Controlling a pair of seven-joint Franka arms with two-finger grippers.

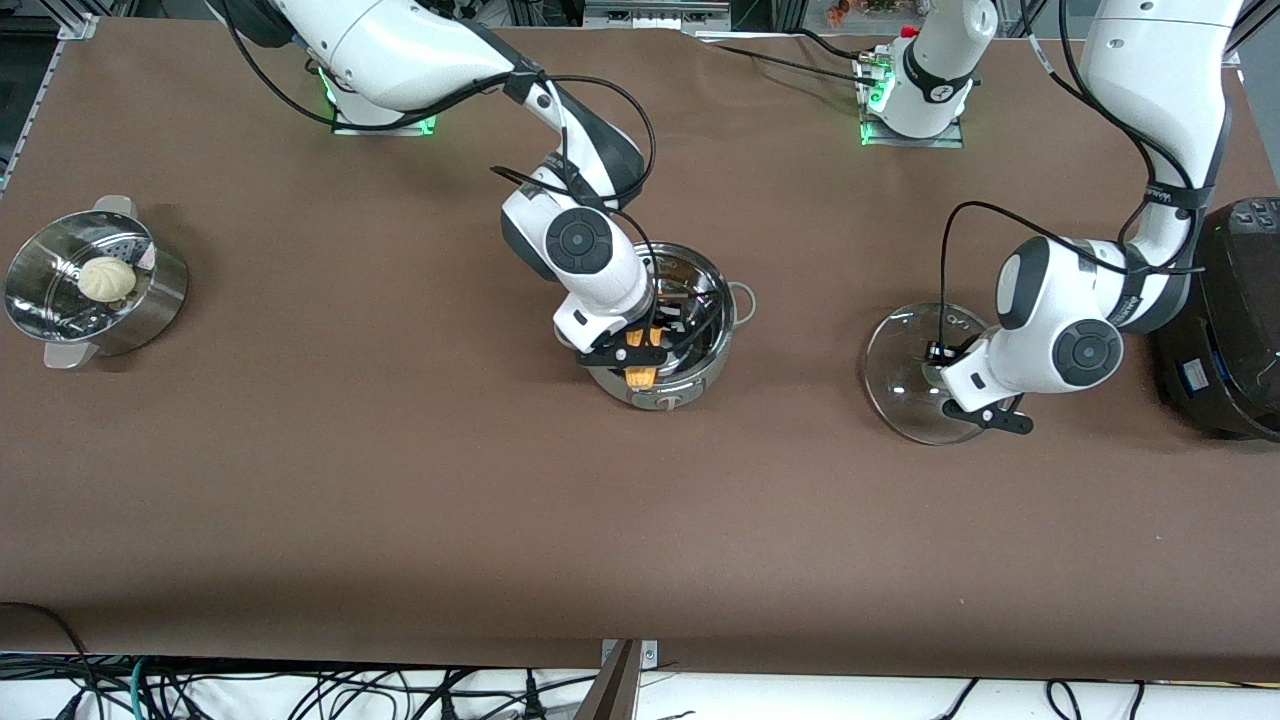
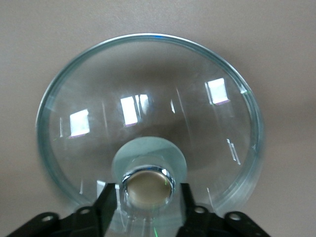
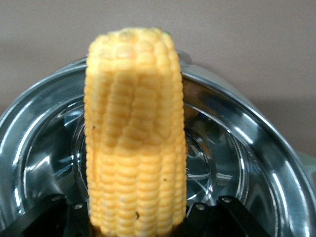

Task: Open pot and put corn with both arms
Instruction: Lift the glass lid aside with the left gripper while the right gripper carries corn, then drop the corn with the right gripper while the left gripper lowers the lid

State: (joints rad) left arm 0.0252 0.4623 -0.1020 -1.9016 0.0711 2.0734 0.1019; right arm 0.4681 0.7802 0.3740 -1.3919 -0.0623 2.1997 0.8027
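While the right gripper [image 1: 641, 362], clamped on the stiff, light, bumpy corn [image 3: 134, 133] at one end, hangs over the open pot [image 1: 722, 340], the left gripper [image 2: 148, 200] lets go of the knob of the fragile, slippery lid [image 2: 148, 113] beside the pot; no writing is legible.

Hardly anything legible anywhere.

Printed in white along the dark band of the left arm [image 1: 1160, 192], high in the frame's upper corner: a short run of capitals, too small to make out. On the black collar above the left arm's base [image 1: 941, 92], at the top of the frame: a white mark, perhaps a 2. Stuck on the black cooker [image 1: 1196, 375] at mid-height: a blue label, unreadable. On the pot's front panel [image 1: 664, 400], mid-frame: a T-like sign.
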